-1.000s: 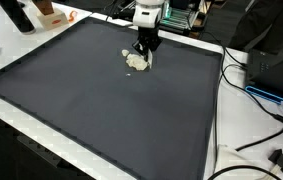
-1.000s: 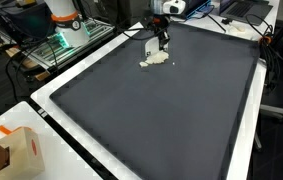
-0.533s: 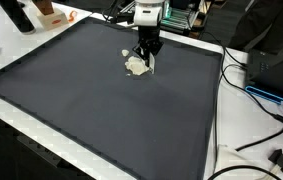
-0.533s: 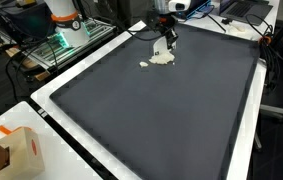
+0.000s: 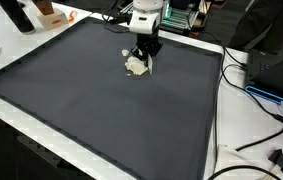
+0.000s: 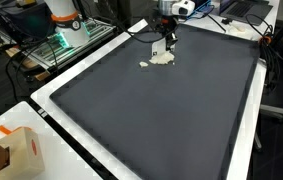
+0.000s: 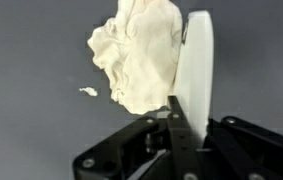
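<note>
Exterior view: the black Robotiq pincer [image 5: 145,60] hangs low over the dark grey rubber mat [image 5: 91,110]; the white lump of soft dough or clay [image 5: 135,65] lies on the mat just below the fingertips and slightly to one side; the jaw opening cannot be read here.

Exterior view: the pincer [image 6: 166,49] stands upright above the lump [image 6: 158,62]; the brown cardboard box [image 6: 16,150] sits well apart from the pincer, off the mat; its contents are not visible; no container lies near the pincer.

Wrist view: one thin white blade stands against the lump's [image 7: 141,50] edge; both black fingers are visible, and the pincer is closed on the blade, not on the lump; a small white crumb [image 7: 87,92] lies beyond the lump, away from the blade.

Judgement: the step in hand appears to be work on the lump with the held blade; the next move calls for the blade kept in the grip, and a gentle touch on the lump, since the material looks soft and compressible.
</note>
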You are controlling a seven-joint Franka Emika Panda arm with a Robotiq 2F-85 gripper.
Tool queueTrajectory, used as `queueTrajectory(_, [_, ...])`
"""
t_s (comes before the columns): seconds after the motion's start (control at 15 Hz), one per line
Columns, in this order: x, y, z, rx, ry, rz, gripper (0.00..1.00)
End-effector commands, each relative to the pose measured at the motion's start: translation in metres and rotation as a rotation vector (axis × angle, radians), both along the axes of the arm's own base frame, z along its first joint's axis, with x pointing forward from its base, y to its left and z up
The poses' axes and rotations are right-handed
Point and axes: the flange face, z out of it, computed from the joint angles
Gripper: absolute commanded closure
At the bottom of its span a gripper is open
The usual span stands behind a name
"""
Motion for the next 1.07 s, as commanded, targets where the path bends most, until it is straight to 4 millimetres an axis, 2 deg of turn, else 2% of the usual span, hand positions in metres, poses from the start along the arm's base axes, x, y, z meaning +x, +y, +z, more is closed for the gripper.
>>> queueTrajectory(0.0, [-0.016, -0.013, -0.025, -0.050, 0.097, -0.056, 0.99])
queueTrajectory(0.4, [-0.032, -0.028, -0.026, -0.041, 0.066, -0.072, 0.99])
queueTrajectory(1.0, [-0.066, -0.057, -0.028, -0.037, 0.041, -0.064, 0.99])
